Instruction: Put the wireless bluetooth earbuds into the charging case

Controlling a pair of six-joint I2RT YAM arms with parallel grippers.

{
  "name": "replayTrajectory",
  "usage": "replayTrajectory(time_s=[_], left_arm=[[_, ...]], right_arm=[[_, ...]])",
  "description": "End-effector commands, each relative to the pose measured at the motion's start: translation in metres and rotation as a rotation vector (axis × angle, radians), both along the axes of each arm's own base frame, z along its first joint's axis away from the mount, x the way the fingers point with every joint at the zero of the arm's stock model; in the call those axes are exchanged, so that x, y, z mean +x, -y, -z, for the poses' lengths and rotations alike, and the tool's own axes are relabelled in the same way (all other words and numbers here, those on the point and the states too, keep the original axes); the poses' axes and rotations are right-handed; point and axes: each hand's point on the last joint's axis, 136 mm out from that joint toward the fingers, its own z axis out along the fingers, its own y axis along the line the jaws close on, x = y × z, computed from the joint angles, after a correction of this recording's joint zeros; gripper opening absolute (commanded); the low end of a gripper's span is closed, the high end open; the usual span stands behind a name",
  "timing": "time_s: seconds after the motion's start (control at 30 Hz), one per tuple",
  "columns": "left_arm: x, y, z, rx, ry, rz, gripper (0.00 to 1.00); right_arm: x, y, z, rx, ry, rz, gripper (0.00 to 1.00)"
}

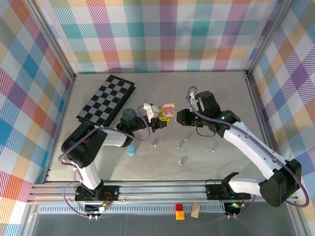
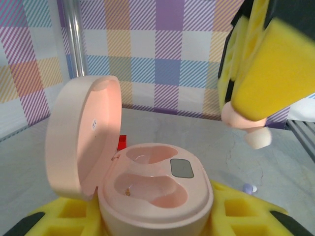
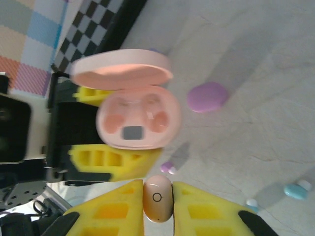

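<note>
Gripping, left side: your left tool (image 1: 158,121) is clenched on the pale pink pebble-shaped plastic charging case (image 2: 162,209), with a yellow foam finger on either side of its base.
Case lid: it stands open and upright, and the two moulded wells face up.
Right side: your right tool (image 3: 157,191) is clenched on a peach-pink stemmed plastic earbud (image 3: 157,205), pinched between its yellow pads.
Held earbud: it hangs near the open case, above and to one side of it, not touching.
Loose buds: a lavender bud (image 1: 182,160) and a light blue bud (image 1: 181,143) lie apart on the grey counter (image 1: 231,98), nearer the arm bases than the tools.
Other cases: a closed lavender pebble-shaped case (image 3: 206,97) sits near the pink one, and a closed light blue case (image 1: 131,149) lies by the left arm.
Far left: a black-and-white checkerboard (image 1: 106,98) lies flat.
</note>
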Motion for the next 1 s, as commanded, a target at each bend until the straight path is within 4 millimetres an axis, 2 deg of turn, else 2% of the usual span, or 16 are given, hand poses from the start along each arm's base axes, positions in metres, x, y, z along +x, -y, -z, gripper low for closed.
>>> replayTrajectory(time_s=[0.0, 0.43, 0.77, 0.97], left_arm=[[-0.004, 0.004, -0.012, -0.014, 0.087, 0.014, 0.28], [-0.012, 0.009, -0.016, 0.029, 0.113, 0.015, 0.27], [-0.016, 0.009, -0.027, 0.021, 0.124, 0.012, 0.27], [-0.016, 0.009, -0.029, 0.018, 0.126, 0.008, 0.27]], right_arm=[[0.010, -0.010, -0.011, -0.011, 0.047, -0.019, 0.17], [0.028, -0.034, -0.019, -0.003, 0.072, -0.076, 0.17], [0.024, -0.048, -0.012, 0.007, 0.046, -0.119, 0.17], [0.020, -0.049, -0.007, 0.009, 0.026, -0.126, 0.17]])
